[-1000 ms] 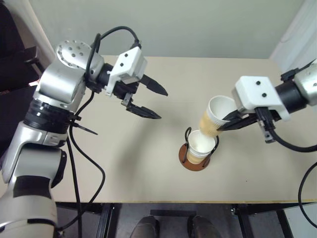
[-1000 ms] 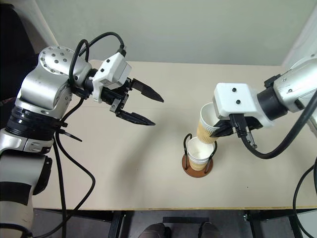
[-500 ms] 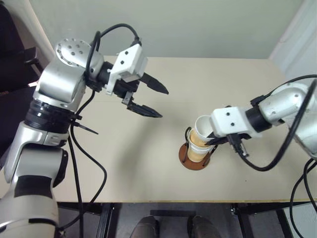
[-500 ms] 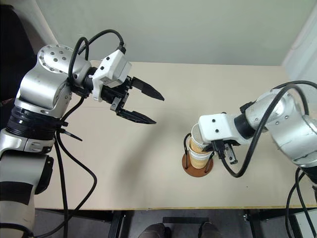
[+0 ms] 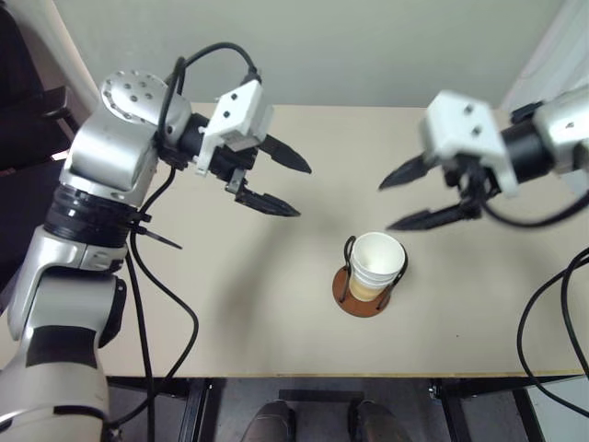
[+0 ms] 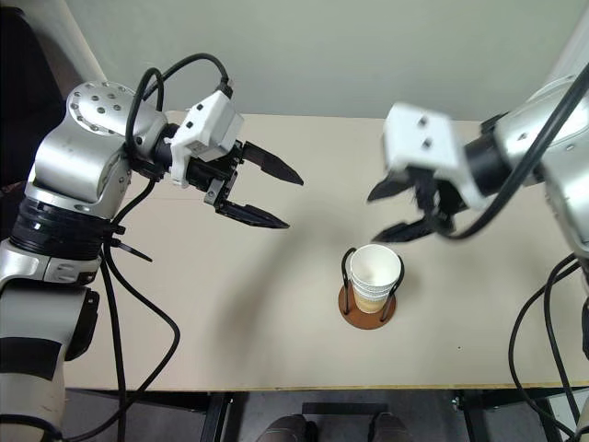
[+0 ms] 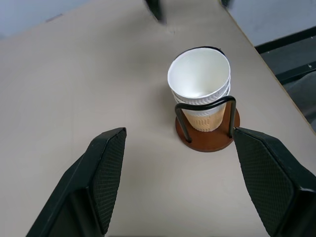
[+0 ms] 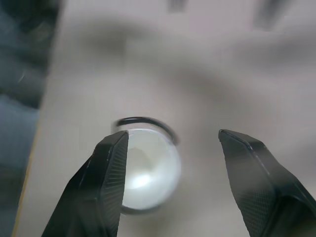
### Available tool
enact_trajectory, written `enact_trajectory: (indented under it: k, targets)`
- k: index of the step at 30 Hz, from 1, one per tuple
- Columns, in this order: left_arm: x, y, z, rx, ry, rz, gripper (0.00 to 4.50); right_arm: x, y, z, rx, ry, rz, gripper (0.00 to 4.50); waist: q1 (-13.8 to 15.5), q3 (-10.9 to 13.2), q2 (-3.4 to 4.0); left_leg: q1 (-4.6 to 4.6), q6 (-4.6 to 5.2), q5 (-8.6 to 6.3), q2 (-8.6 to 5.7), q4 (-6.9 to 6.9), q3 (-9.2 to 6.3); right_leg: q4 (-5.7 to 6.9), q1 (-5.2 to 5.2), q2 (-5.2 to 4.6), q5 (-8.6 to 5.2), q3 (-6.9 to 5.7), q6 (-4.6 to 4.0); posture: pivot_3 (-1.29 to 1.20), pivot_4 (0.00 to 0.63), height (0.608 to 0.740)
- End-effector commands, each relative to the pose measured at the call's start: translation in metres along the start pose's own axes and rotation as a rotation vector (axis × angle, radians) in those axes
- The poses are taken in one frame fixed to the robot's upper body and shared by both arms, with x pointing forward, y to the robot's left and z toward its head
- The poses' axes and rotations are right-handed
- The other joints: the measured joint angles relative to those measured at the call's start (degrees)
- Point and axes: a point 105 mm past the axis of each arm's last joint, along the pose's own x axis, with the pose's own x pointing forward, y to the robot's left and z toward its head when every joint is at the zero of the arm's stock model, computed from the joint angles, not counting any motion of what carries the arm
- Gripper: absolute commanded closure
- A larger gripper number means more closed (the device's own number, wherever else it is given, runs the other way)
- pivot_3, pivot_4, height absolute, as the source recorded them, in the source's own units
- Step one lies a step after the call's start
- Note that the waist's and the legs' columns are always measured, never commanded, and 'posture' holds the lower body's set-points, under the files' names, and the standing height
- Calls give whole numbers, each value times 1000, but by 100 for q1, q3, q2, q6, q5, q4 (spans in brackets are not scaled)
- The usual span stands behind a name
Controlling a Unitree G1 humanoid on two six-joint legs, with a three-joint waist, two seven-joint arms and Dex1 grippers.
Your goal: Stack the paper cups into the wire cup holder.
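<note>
The cups [image 5: 376,265] sit nested in the holder [image 5: 362,296] on the tabletop [image 5: 276,304]. The right gripper [image 5: 394,203] hangs above them, fingers spread wide, holding nothing. The left gripper [image 5: 296,189] hovers well apart, also wide and empty.

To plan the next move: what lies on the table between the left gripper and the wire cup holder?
Nothing: bare table lies between the left gripper and the wire cup holder, seen in the left eye view.

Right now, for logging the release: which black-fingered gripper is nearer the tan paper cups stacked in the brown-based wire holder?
Right. The right gripper hangs open just above-right of the paper cups; the left gripper sits open farther left.
</note>
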Motion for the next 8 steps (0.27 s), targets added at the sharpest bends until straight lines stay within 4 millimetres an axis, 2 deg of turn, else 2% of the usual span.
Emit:
enact_trajectory:
  k: [1,5,8]
  targets:
    - [-25,5,-5,-78,-5,157,811,-32,-4,-32,147,31,-172,1450,18,-3,-5,1,-1,1,0,-2,0,2,0,0,-1,0,-2,0,150,740]
    - [-43,-4,-28,-203,32,245,811,-43,8,-76,323,84,-264,1450,23,-1,-2,11,-16,0,0,-30,5,-3,1,1,-10,3,-4,0,150,740]
    - [-51,-10,-43,-277,55,289,811,-46,15,-93,398,89,-322,1450,22,-1,-2,12,-31,9,1,-40,8,9,-13,1,-10,6,-1,0,150,740]
